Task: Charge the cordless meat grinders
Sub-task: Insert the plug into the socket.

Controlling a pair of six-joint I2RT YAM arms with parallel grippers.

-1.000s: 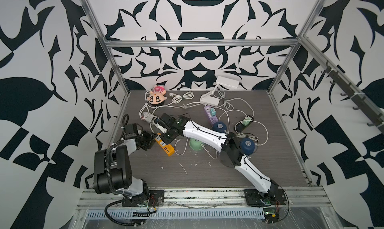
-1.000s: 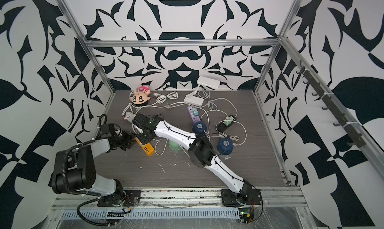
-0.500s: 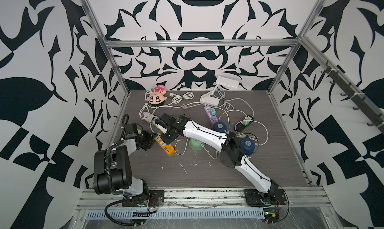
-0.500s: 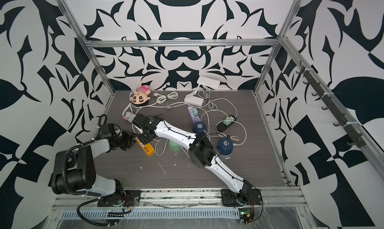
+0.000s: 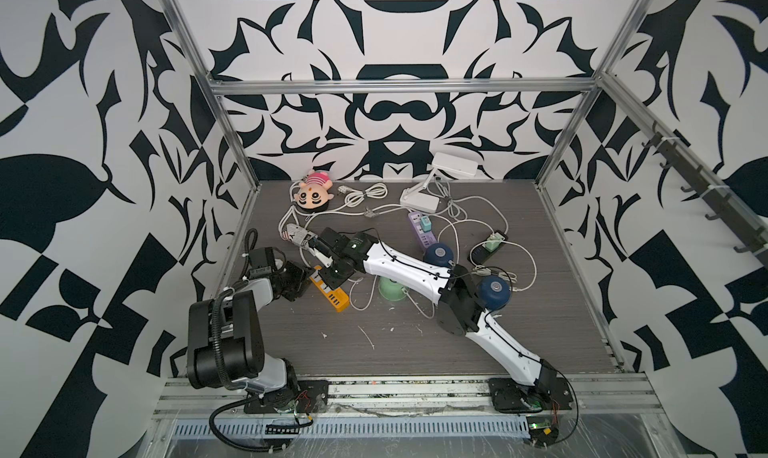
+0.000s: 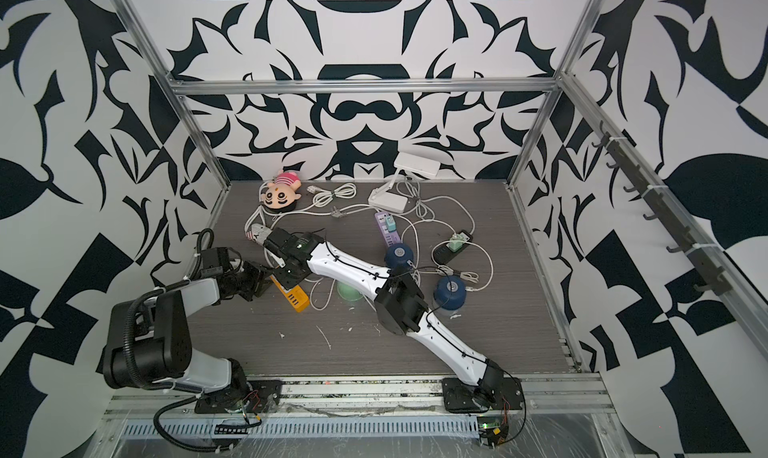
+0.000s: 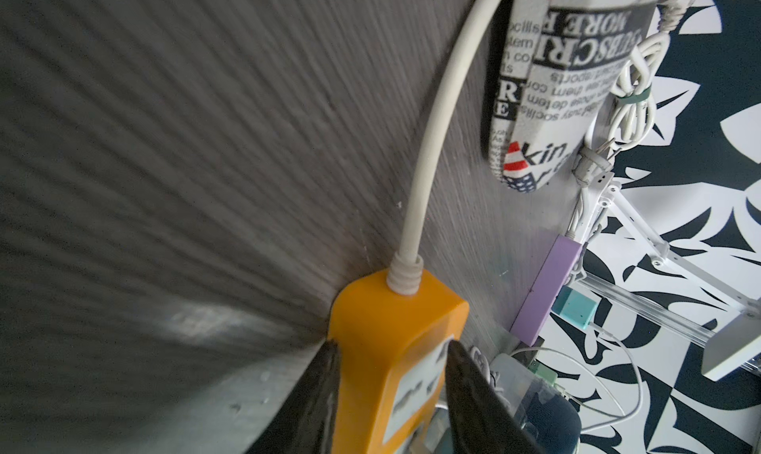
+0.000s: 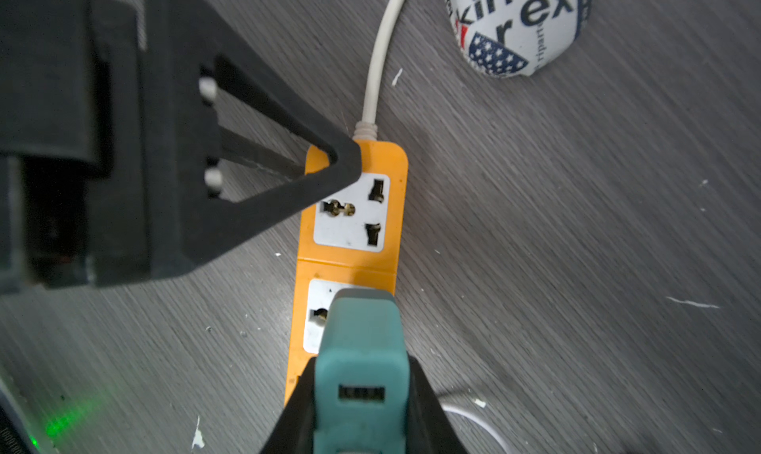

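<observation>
The right gripper (image 8: 360,367) clamps a teal plug adapter (image 8: 358,336) over the second socket of the orange power strip (image 8: 350,266), and the left gripper (image 7: 391,349) pinches that strip's cord end. The mint meat grinder (image 5: 390,290) stands just beside the strip. The near navy grinder (image 5: 494,287) and the far navy grinder (image 5: 439,253) stand farther right.

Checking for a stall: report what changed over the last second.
Nothing visibly changed. The left tool still clamps the cord end of the orange power strip; the right tool still holds the teal plug adapter at the strip's second socket, and neither arm has shifted.
</observation>
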